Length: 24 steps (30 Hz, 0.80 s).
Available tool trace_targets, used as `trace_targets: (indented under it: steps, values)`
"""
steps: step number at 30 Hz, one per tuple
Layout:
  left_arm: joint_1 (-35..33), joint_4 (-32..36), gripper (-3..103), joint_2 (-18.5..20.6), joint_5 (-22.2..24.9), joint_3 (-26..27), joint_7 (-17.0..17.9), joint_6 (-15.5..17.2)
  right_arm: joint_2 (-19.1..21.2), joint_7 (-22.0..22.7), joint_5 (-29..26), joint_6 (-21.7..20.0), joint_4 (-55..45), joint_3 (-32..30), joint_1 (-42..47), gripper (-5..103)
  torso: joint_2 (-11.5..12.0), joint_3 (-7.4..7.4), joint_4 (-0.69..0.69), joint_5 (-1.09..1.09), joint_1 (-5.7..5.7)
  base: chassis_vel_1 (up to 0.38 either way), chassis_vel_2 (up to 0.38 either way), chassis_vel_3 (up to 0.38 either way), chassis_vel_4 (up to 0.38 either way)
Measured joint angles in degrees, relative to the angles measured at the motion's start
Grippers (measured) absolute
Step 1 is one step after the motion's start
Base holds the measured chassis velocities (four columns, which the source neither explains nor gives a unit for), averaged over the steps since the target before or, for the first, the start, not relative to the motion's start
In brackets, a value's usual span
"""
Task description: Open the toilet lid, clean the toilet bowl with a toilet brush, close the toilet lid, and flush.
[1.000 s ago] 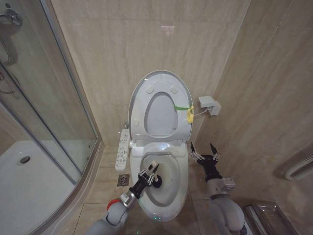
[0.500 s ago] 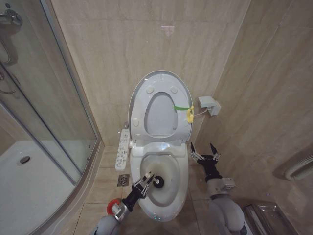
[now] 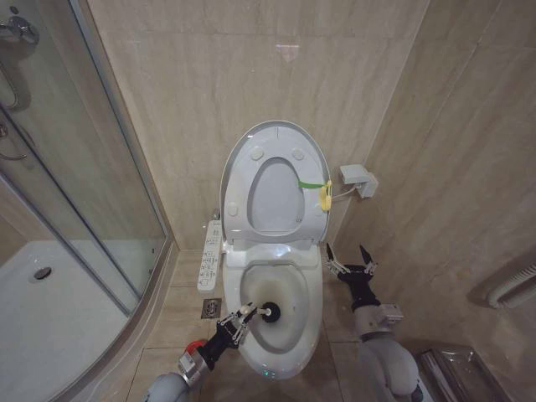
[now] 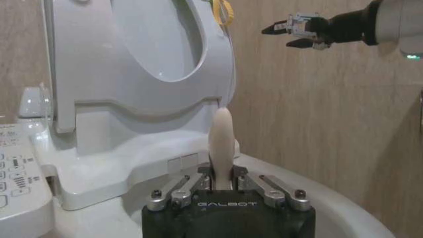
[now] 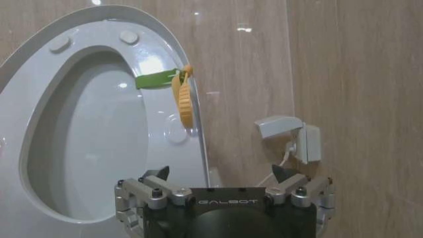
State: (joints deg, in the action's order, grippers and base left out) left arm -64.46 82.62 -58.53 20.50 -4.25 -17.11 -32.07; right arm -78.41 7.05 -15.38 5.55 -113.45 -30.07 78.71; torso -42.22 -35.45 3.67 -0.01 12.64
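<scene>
A: Where does the job stand?

B: The toilet lid [image 3: 274, 172] stands raised against the wall, so opening looks done. Scrubbing seems underway; closing and flushing remain.

A: And the brush?

B: The left gripper [image 3: 237, 319] has its jaws clamped on the toilet brush [image 3: 258, 313] handle at the near-left rim, dark head inside the toilet bowl [image 3: 278, 311].

A: The other arm?

B: The right gripper [image 3: 351, 260] hovers beside the bowl, jaws spread wide, holding nothing.
</scene>
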Motion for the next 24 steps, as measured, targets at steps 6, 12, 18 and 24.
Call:
trace_targets:
  steps: [6,12,18,24]
  values:
    - [0.27,-0.40,19,0.57,0.05,0.42,-1.51,0.34,0.00,-0.01,0.00,0.00,0.00,0.00,0.00,100,0.00,0.00,-0.01,0.01,0.00,0.000,0.000,0.000,0.000]
    - [2.88,-1.21,19,-0.99,1.14,0.86,-1.77,-0.43,0.00,0.00,0.00,0.00,0.00,0.00,0.00,100,0.00,0.00,0.00,0.01,0.00,0.000,0.000,0.000,0.000]
    - [5.69,-1.05,19,-2.48,1.73,0.94,-2.84,-0.43,0.00,-0.01,0.00,0.00,0.00,0.00,0.00,100,0.01,0.00,0.00,0.02,0.00,0.000,0.000,0.000,0.000]
    - [8.11,-1.56,19,-4.88,1.95,0.42,-2.68,-0.56,0.00,-0.01,0.00,0.00,0.00,0.00,0.00,100,0.01,0.00,-0.01,0.02,0.00,0.000,0.000,0.000,0.000]
